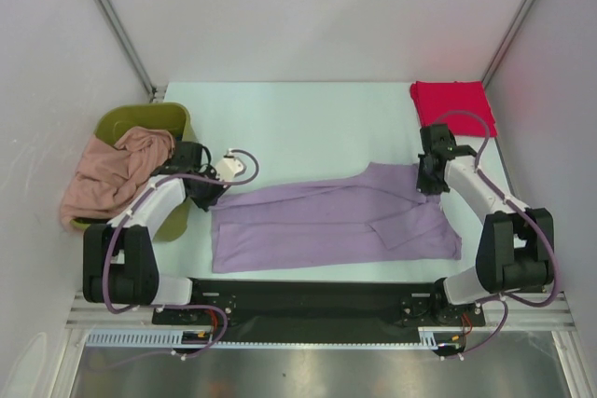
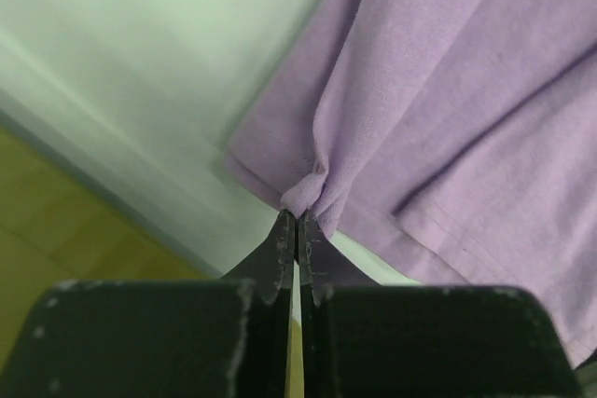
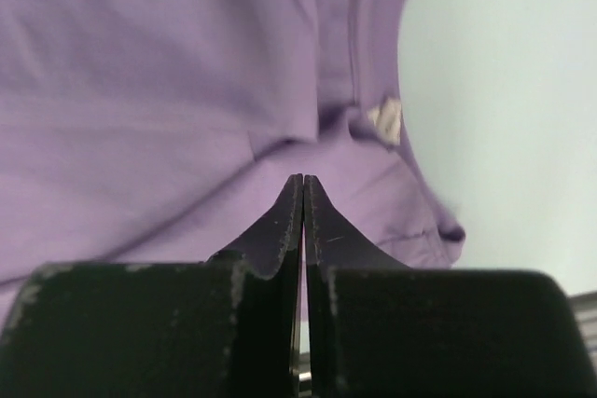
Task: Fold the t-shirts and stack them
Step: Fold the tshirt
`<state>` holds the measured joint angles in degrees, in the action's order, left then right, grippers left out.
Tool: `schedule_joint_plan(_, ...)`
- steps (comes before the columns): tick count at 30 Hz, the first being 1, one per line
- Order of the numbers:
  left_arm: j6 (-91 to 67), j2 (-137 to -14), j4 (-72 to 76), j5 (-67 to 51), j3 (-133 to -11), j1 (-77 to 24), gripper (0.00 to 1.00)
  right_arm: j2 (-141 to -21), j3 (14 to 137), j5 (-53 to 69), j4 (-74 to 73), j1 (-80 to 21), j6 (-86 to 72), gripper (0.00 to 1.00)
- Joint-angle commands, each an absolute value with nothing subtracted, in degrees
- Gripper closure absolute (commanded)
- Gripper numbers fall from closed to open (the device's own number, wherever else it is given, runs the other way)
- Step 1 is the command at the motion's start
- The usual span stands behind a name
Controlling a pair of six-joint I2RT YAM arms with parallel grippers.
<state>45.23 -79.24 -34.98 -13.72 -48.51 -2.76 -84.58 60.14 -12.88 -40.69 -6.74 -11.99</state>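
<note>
Partly folded, lavender t-shirt (image 1: pixel 317 226), wrinkled, hem corner bunched

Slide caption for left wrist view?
Left gripper pinches a bunched edge of the lavender-purple cloth t-shirt over the pale table.

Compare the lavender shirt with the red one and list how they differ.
The lavender shirt lies spread out, partly folded, at the near edge; the red shirt is a compact folded block at the far right corner. The left gripper pinches the lavender shirt's edge; nothing touches the red shirt. Both are plain cloth on the table.
</note>
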Motion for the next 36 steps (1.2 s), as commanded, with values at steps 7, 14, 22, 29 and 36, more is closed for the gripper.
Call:
schedule_joint_plan(7,49.1,-77.1,-31.8,-14.7,-44.8,-3.3,1.00,-80.7,53.4,-16.1,-41.3,-3.4,-20.9,1.00)
schedule_joint_plan(14,51.0,-77.3,-31.7,-14.7,-45.7,-3.6,0.90,-77.2,54.0,-6.9,-37.7,-0.9,-17.3,0.88)
schedule_joint_plan(22,48.6,-78.6,-31.5,-16.0,-47.4,-4.0,0.90,-86.2,63.0,-5.0,-33.3,1.1,-14.1,0.63)
schedule_joint_plan(29,48.6,-78.8,-31.4,-14.8,-47.7,-4.3,0.91,-98.3,70.9,-3.0,-32.8,-1.5,-11.4,0.58)
schedule_joint_plan(36,48.3,-79.6,-31.3,-14.5,-48.2,-4.3,0.91,-103.3,75.0,-7.3,-32.7,-4.1,-10.0,0.56)
